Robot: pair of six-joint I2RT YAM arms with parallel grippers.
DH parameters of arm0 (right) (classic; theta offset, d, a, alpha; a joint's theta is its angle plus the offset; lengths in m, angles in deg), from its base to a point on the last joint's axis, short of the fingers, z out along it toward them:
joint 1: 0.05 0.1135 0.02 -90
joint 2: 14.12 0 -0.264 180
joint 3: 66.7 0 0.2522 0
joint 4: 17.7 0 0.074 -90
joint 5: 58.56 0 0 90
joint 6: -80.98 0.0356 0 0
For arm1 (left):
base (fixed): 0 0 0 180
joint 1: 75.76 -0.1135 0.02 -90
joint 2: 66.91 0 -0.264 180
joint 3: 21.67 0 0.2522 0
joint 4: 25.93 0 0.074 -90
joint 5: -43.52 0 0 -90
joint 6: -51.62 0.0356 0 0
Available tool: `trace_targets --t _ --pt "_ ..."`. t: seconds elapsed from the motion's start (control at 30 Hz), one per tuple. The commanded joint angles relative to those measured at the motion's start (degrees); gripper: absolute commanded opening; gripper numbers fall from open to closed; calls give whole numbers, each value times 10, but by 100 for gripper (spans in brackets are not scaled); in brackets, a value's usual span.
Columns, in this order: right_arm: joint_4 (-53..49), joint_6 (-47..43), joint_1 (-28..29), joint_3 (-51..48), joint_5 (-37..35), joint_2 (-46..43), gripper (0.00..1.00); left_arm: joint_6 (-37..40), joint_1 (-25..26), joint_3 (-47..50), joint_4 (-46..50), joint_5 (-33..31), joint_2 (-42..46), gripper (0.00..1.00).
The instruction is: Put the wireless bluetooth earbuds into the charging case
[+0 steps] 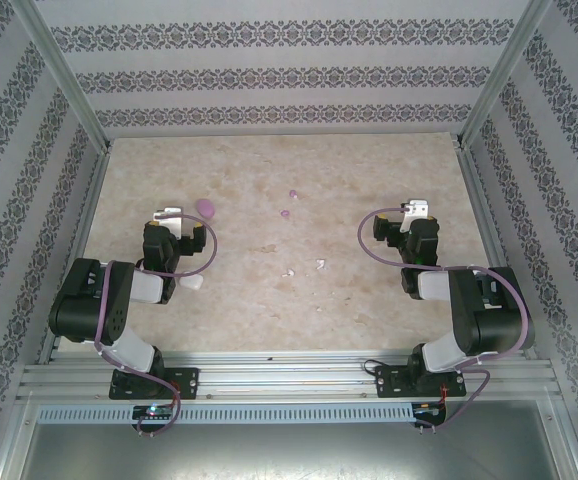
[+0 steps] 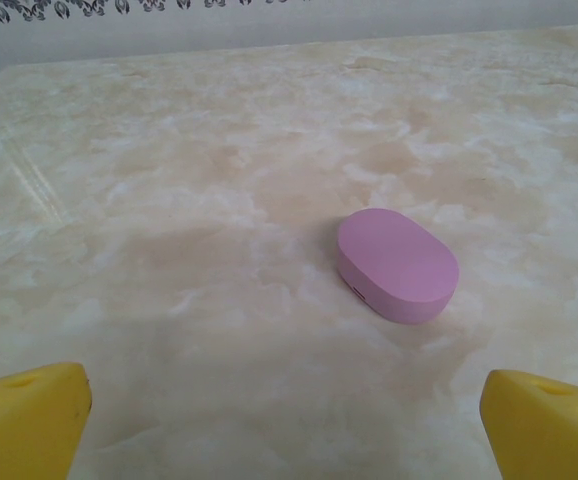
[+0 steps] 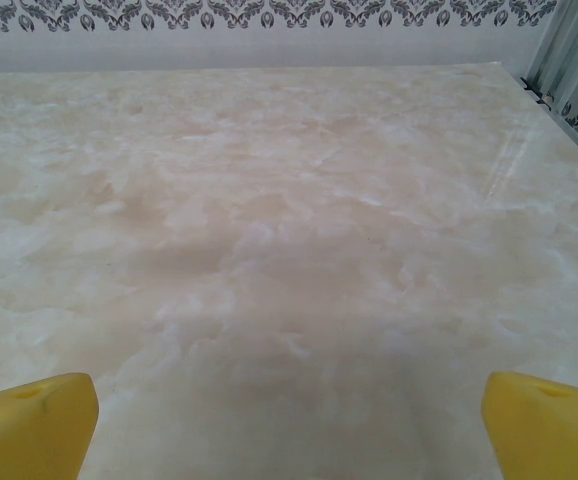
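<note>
From above, two purple earbuds [image 1: 292,195] lie just beyond the middle of the worktop [image 1: 369,160] and two white earbuds [image 1: 321,264] lie nearer the arms. Both pairs are well apart from the purple case [image 1: 206,207] on the left half. The left wrist camera adds that the case lies flat with its lid shut. The left arm [image 1: 99,300] and right arm [image 1: 479,310] reach forward over the two sides of the worktop. The left fingers [image 2: 29,420] and right fingers [image 3: 29,425] are spread wide, holding nothing.
</note>
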Motion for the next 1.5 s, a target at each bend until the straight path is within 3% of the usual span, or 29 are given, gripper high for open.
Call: trace_targets --t 0.0,0.93,1.03,1.13,1.27,1.47 --pt "20 -10 -7 -2 12 0 98 3 -6 0 -4 5 5 100" --pt "22 -10 -6 -2 13 -2 98 1 -7 0 5 9 18 100" --pt "-20 -15 -2 10 10 -25 98 -13 -7 6 25 -30 58 100" --pt "-119 -16 7 37 1 -69 98 -34 -7 -17 138 -71 131 100" --pt "-335 45 12 122 8 -112 98 -82 -11 -99 393 -113 220 100" --pt "-515 79 76 201 1 -142 98 -197 -32 -236 763 -78 268 100"
